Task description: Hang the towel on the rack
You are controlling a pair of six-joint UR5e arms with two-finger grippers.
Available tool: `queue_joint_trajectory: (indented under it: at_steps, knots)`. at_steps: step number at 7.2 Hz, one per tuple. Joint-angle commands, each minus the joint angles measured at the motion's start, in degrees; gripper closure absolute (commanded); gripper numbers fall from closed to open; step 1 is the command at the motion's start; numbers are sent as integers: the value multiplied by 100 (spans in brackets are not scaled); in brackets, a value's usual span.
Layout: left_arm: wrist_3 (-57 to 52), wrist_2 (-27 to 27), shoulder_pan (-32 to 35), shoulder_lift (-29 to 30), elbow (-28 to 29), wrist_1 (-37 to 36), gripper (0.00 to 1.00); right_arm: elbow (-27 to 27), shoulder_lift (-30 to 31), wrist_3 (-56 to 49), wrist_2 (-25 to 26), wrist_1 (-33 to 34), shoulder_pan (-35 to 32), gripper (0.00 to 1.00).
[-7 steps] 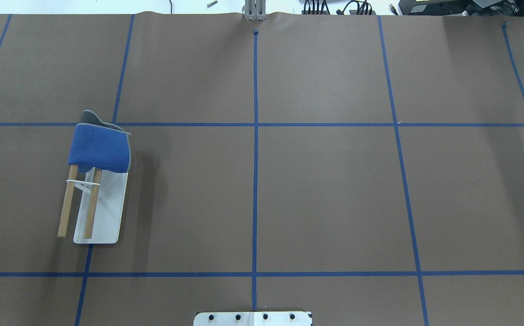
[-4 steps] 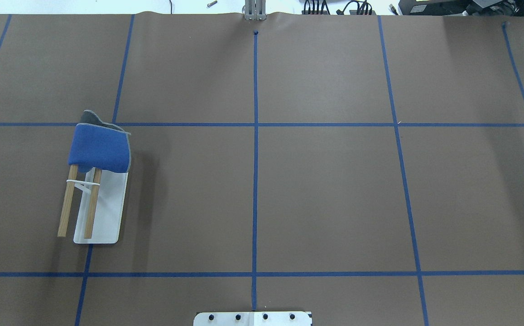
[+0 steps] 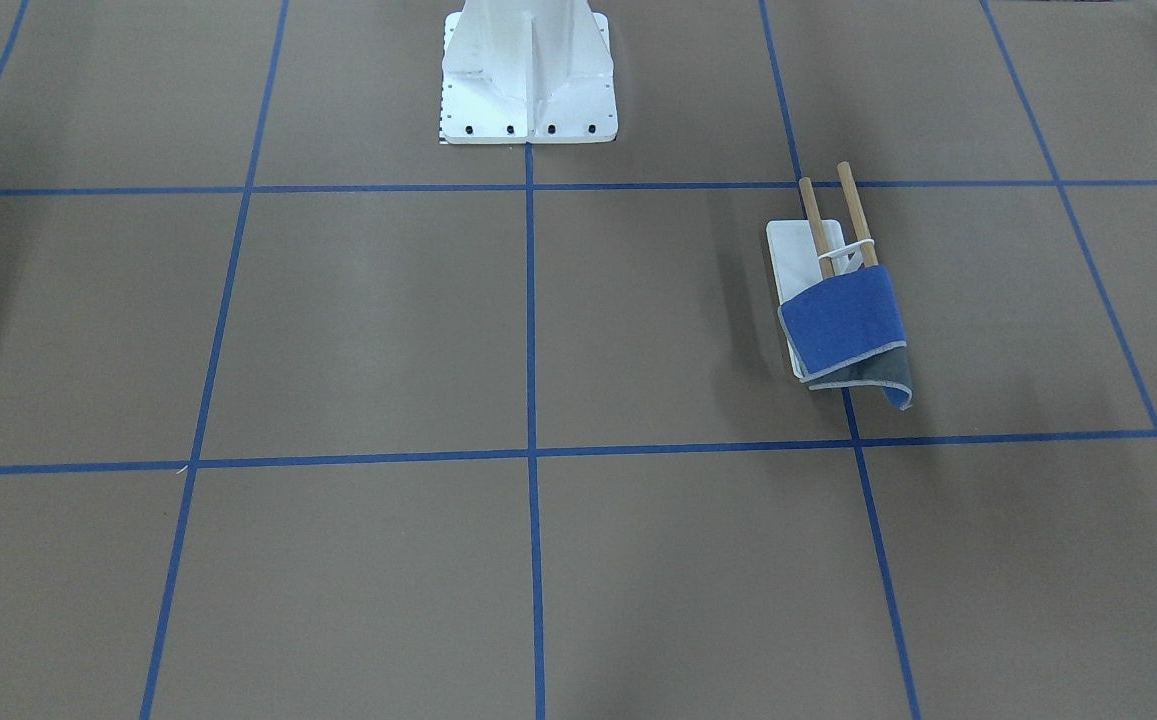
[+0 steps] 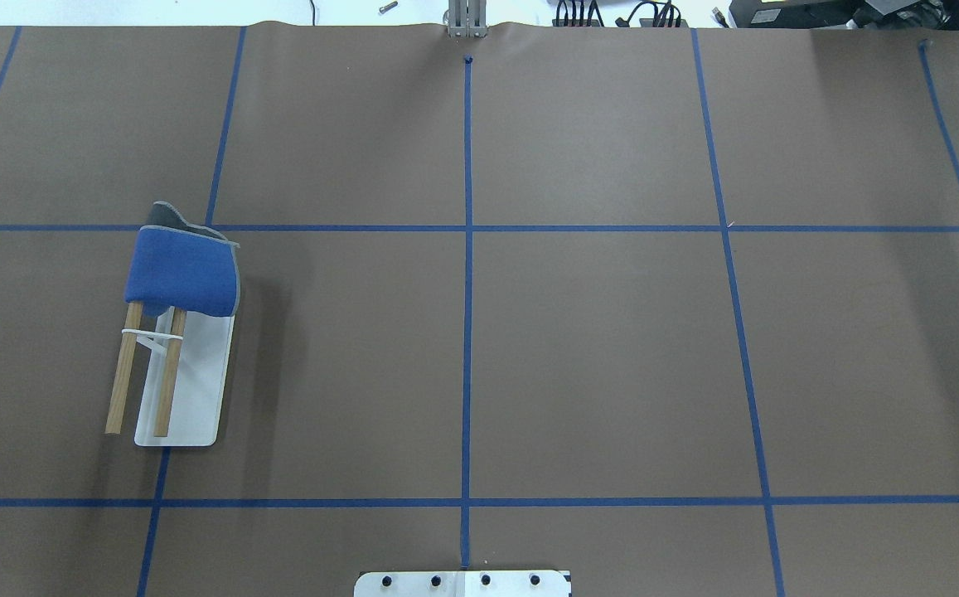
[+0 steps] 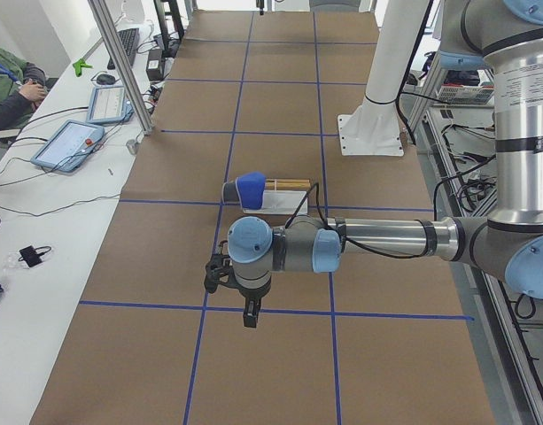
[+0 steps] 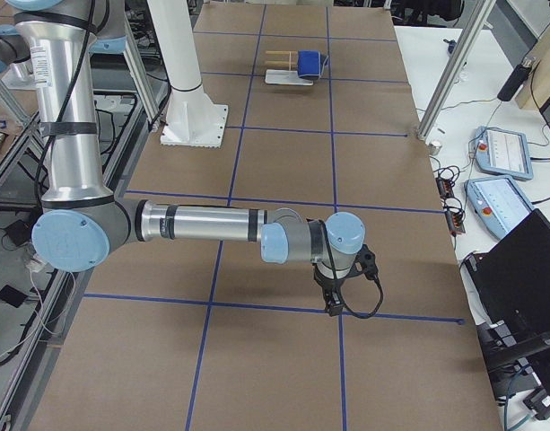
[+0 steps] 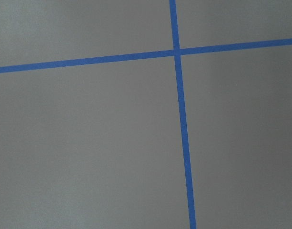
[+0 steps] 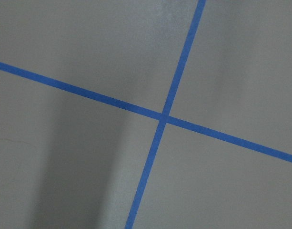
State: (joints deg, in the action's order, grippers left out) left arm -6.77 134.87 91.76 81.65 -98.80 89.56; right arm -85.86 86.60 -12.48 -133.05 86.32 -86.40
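I fear the towel (image 4: 182,269), draped at the rod tips of the rack (image 4: 197,390), may slide off; left gripper (image 5: 247,312) and right gripper (image 6: 334,301) hang well apart from the rack, jaws I cannot tell

The towel (image 4: 183,269) covers one end of the rack (image 4: 197,390); jaws seemingly unreadable.

The left arm (image 5: 386,237) and right arm (image 6: 198,223) are silver tubes joined by grey housings with pale-blue caps (image 5: 251,241). A black cable (image 6: 378,296) loops at the wrist. The left gripper (image 5: 250,320) and right gripper (image 6: 332,308) are black. Dark screws (image 3: 510,129) rim the white pedestal (image 3: 528,70).
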Motion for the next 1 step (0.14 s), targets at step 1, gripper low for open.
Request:
queue_joint_trajectory:
  at_steps: [1]
  knots:
    - [0,5,0,0,1,0,2,-1,6,0,-19,-1,17,0]
